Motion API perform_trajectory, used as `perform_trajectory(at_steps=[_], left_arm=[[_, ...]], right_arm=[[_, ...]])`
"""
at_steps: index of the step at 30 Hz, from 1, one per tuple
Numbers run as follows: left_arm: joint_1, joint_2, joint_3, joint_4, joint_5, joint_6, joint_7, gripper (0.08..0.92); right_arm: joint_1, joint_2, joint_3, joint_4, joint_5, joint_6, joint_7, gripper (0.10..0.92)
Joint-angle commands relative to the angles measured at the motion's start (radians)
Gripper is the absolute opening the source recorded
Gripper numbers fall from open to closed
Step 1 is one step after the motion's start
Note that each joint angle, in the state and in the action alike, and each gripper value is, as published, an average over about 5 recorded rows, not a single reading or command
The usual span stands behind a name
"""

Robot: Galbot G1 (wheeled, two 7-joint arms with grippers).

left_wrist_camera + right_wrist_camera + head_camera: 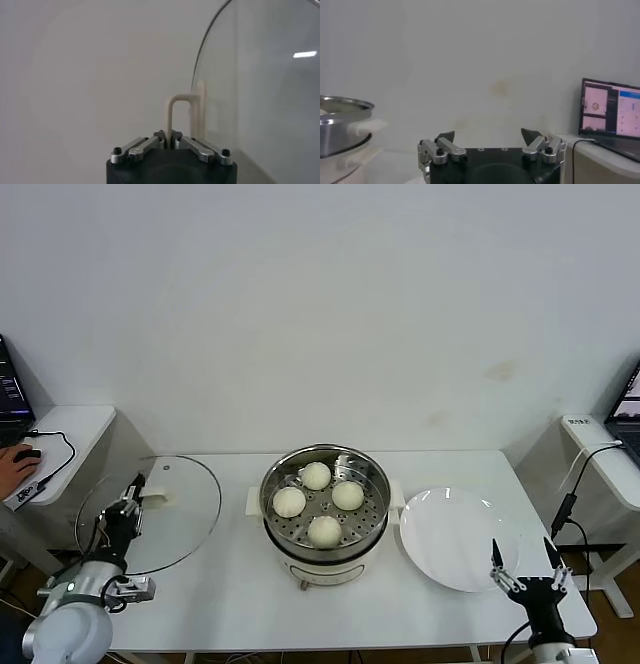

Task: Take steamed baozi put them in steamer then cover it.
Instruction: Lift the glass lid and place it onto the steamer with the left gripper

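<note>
white table (pixel 230 584), steamer (pixel 325 534) centre, plate (pixel 455 539) beside

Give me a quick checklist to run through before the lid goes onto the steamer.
1. All four baozi sit in the steamer: ok.
2. Left gripper shut on the lid handle: ok.
3. Lid lifted off the table: ok.
4. Right gripper open, near the plate, away from the pot: ok.
5. Nothing over the pot opening: ok.
</note>
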Motion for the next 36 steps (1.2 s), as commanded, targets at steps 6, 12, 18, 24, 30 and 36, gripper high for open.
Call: perform_trajectory(at_steps=[6, 12, 18, 24, 30, 36], left_arm=[[-0.201, 0.123, 0.419, -0.210, -0.168, 0.352, 0.111, 0.140], [-0.375, -0.017, 0.610, -0.102, 0.071, 0.441, 0.211, 0.140], [-0.460, -0.157, 0.682, -0.030, 0.250, 0.482, 0.303, 0.140], [-0.481, -0.254, 0.735, 0.010, 0.315, 0.493, 0.330, 0.140], [-0.488, -0.341, 0.767, 0.065, 0.360, 0.490, 0.331, 0.140], [-0.495, -0.399, 0.776, 0.129, 0.402, 0.482, 0.331, 0.140]], right_arm=[[0.034, 0.009, -0.013, -0.066, -0.071, 0.013, 0.001, 0.823], [0.068, -0.001, -0.035, -0.124, -0.136, 0.030, 0.014, 0.823], [0.106, 0.011, -0.081, -0.146, -0.178, 0.023, 0.014, 0.823], [0.117, 0.020, -0.104, -0.166, -0.206, 0.025, 0.013, 0.823], [0.118, 0.029, -0.113, -0.172, -0.213, 0.025, 0.013, 0.823], [0.115, 0.031, -0.114, -0.169, -0.214, 0.023, 0.012, 0.823]])
